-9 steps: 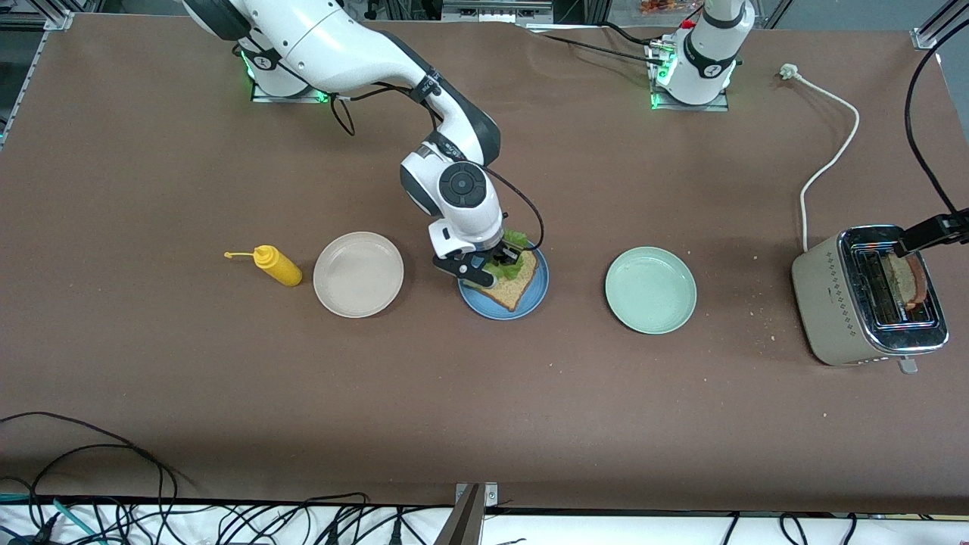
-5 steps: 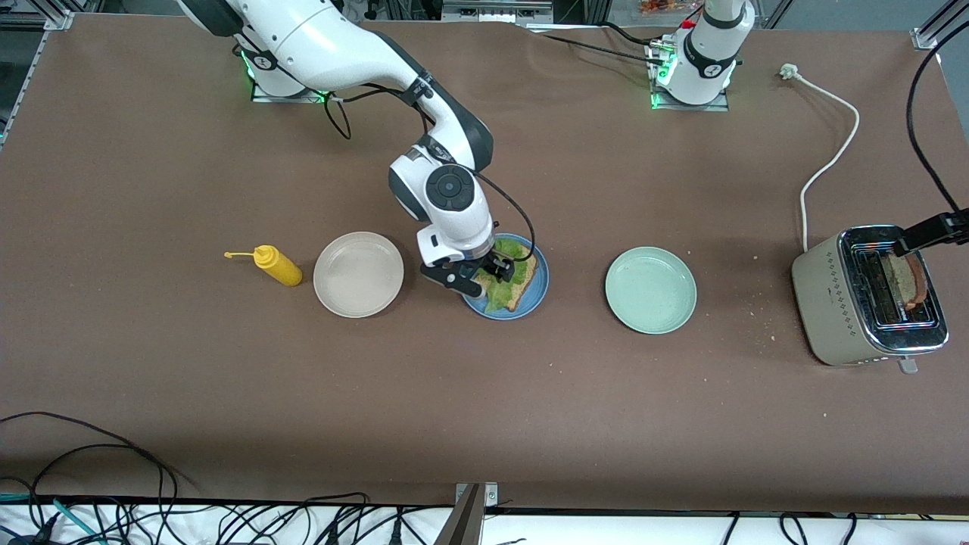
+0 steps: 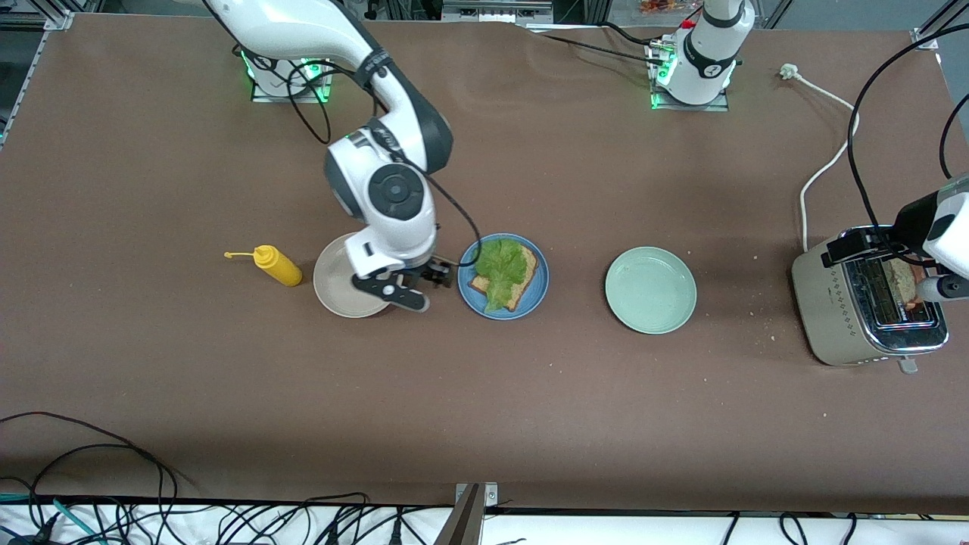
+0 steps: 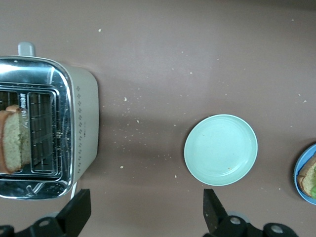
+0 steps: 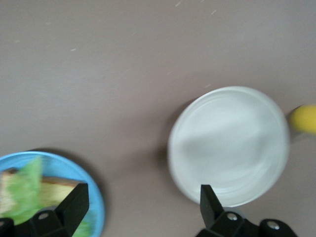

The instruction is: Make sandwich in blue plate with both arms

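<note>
On the blue plate (image 3: 539, 291) lies lettuce-topped bread (image 3: 506, 278); right gripper (image 3: 412, 288) (jaws wide) empty; left gripper (image 4: 143, 217) open too.

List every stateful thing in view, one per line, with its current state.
Blue plate: holds one bread slice with the lettuce leaf on top.
Beige plate: bare.
Pale green plate: bare.
Toaster: a slice stands in its slot.
Mustard bottle: lying on its side.
Right end effector: open, over the beige plate's edge.
Left end effector: open, by the toaster.

brown table (image 3: 227, 378) under even light, black cables (image 3: 113, 522) along its near edge.
</note>
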You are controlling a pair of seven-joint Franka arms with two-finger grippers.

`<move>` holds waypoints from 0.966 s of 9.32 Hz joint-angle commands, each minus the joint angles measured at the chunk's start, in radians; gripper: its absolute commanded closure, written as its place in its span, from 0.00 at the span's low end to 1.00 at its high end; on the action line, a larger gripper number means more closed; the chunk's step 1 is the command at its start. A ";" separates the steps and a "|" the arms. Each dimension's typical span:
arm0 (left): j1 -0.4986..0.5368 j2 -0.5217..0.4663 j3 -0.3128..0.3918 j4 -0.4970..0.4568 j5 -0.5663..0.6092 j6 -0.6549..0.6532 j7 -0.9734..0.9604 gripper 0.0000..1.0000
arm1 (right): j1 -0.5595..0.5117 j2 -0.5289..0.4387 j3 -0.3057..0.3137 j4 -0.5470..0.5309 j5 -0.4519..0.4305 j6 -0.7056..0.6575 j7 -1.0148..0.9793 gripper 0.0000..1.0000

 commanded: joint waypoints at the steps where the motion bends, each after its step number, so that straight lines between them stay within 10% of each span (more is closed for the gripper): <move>1: 0.036 0.002 0.015 0.018 -0.012 -0.012 0.010 0.00 | 0.004 -0.091 -0.150 -0.014 0.000 -0.207 -0.392 0.00; 7: 0.116 0.028 0.002 0.018 0.016 -0.004 0.037 0.00 | -0.002 -0.392 -0.408 -0.275 0.055 -0.307 -0.953 0.00; 9: 0.079 0.028 -0.010 0.015 0.017 -0.007 0.012 0.00 | -0.127 -0.481 -0.396 -0.398 0.058 -0.243 -1.114 0.00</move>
